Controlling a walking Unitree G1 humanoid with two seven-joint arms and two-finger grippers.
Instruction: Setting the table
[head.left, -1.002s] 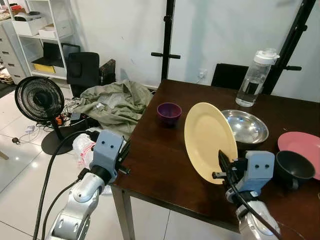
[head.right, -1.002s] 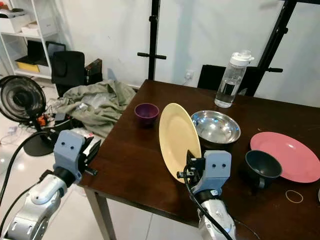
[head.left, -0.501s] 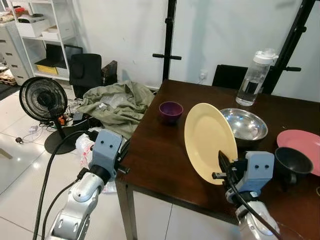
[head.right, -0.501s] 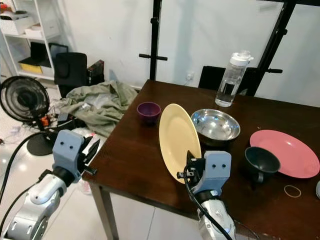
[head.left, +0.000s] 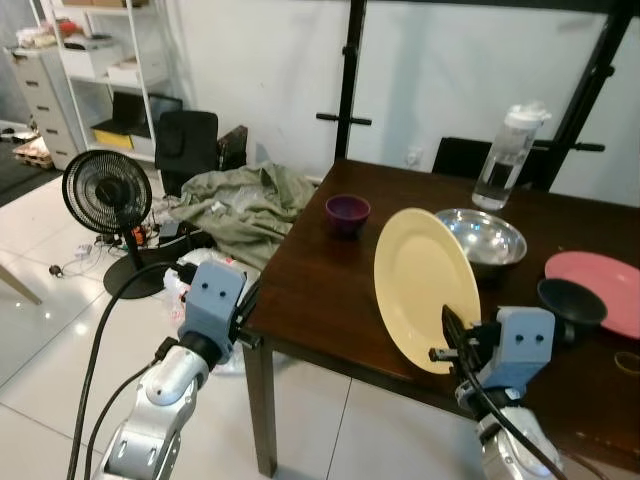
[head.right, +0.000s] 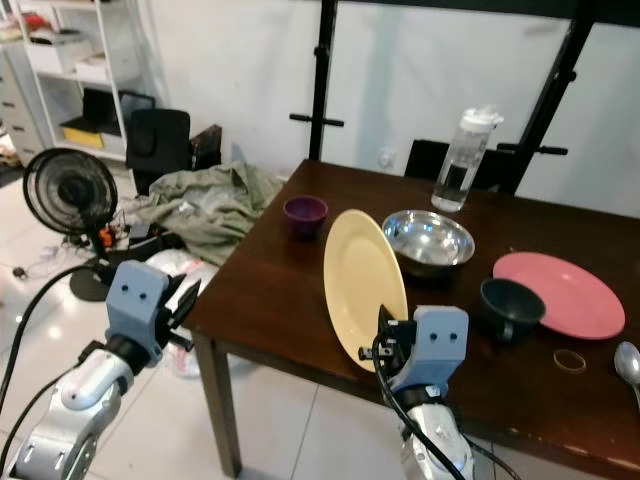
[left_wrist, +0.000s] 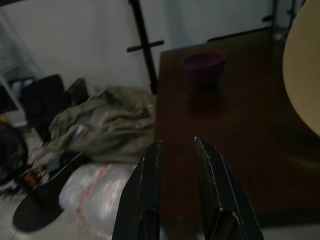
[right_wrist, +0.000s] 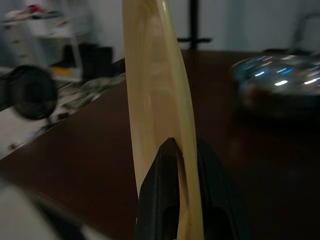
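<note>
Nearest, right gripper (head.left: 447, 335) clamped on yellow plate (head.left: 424, 286) at its lower rim, held near upright over table (head.left: 310, 290); looked stiff, light, slick, breakable. Left gripper (left_wrist: 176, 150) slightly parted, empty. Beyond, black cup (head.left: 571, 304), steel bowl (head.left: 484, 236), purple bowl (head.left: 346, 211); seemingly all empty. Farthest, water bottle (head.left: 502, 158), part full
</note>
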